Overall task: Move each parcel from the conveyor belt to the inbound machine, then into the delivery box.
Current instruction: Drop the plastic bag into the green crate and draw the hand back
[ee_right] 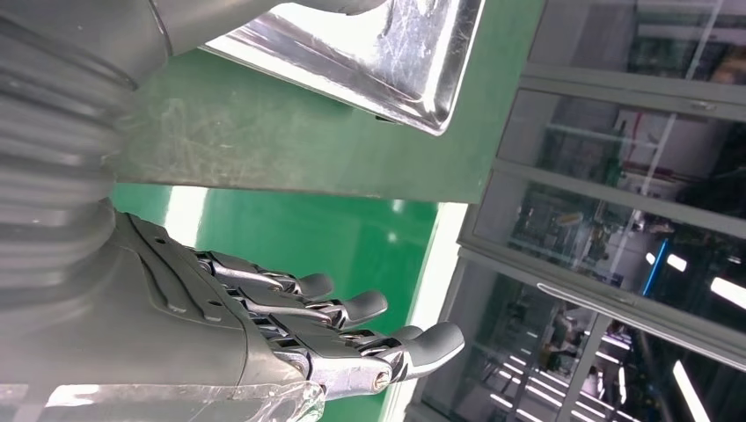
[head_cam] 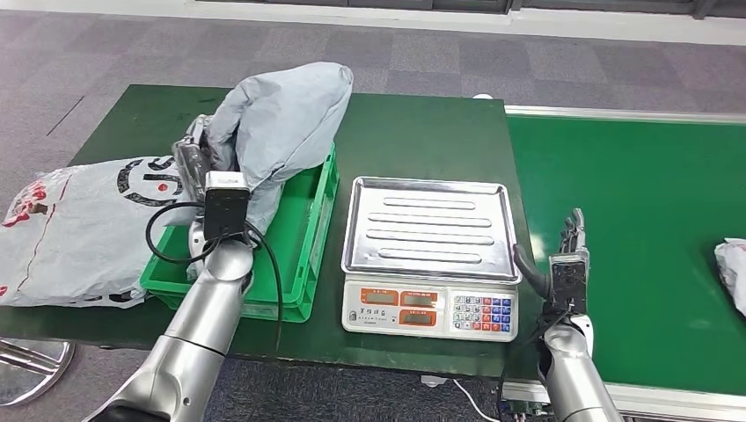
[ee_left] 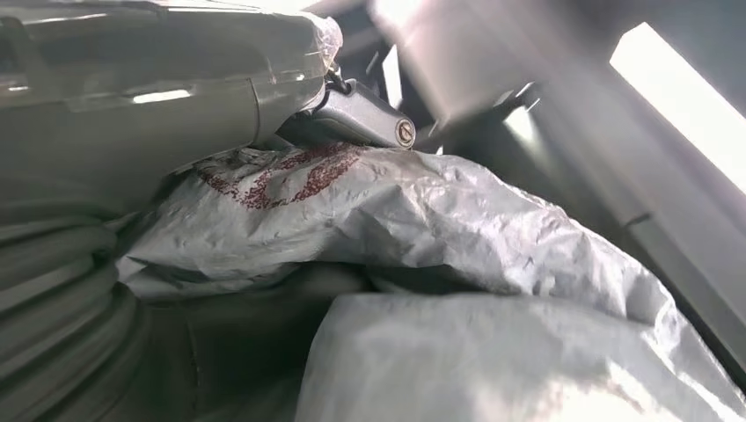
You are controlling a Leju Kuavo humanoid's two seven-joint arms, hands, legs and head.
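A large grey parcel (head_cam: pixel 281 119) stands tilted over the green delivery crate (head_cam: pixel 312 233), its lower end inside the crate. My left hand (head_cam: pixel 195 154) grips its left side; in the left wrist view a finger (ee_left: pixel 132 97) presses on crumpled grey plastic with red print (ee_left: pixel 369 211). The scale (head_cam: pixel 428 255) serving as the inbound machine has a bare steel tray (ee_right: pixel 387 53). My right hand (head_cam: pixel 567 255) stands just right of the scale, fingers (ee_right: pixel 352 309) straight and apart, holding nothing. Another white parcel (head_cam: pixel 732 272) lies on the green conveyor belt (head_cam: pixel 633 202) at the far right edge.
A white bag with black and red print (head_cam: pixel 79 233) lies on the dark green table (head_cam: pixel 422 132), against the crate's left side and hanging over the table's left edge. The scale's keypad (head_cam: pixel 482 312) faces me. Grey carpet floor surrounds the table.
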